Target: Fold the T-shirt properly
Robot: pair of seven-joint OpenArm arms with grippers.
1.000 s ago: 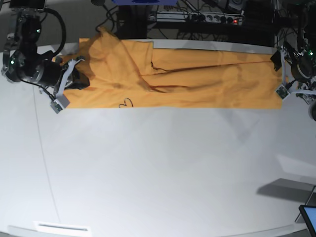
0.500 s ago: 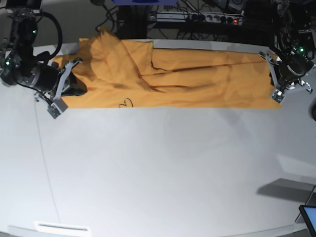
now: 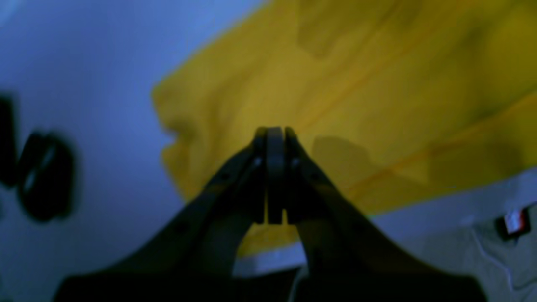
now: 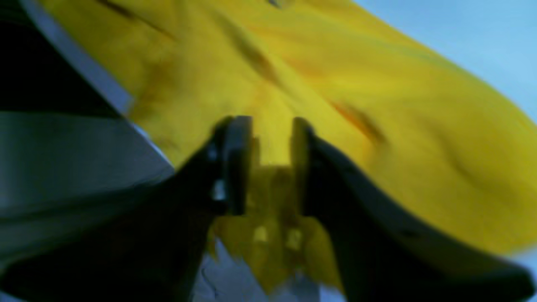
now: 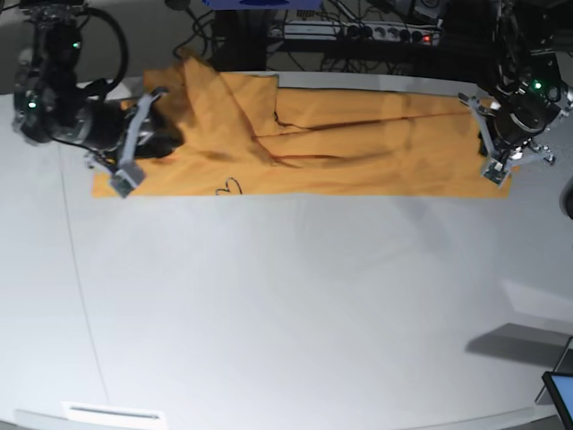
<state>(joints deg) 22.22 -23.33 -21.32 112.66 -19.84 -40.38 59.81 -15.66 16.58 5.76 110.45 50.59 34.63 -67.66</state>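
The orange-yellow T-shirt [image 5: 358, 148] lies as a long folded strip along the table's far side, with its small dark heart mark [image 5: 228, 187] near the front edge. My left gripper [image 5: 484, 141] is at the strip's right end. In the left wrist view that gripper [image 3: 275, 132] is shut, fingers pressed together above the T-shirt [image 3: 377, 84], which lies flat below them. My right gripper [image 5: 158, 141] is over the bunched left end. In the right wrist view it [image 4: 272, 126] stands open, with the T-shirt [image 4: 377, 105] lying well below the fingers.
The white table [image 5: 286, 313] stretches toward the front. Cables and a power strip [image 5: 394, 34] run behind the far edge. A screen corner [image 5: 560, 394] shows at the front right, and a white label strip [image 5: 112, 413] at the front left.
My left gripper went in above the shirt's right end and shut there. My right gripper moved rightward over the left end and its fingers parted; the cloth there stayed as it was.
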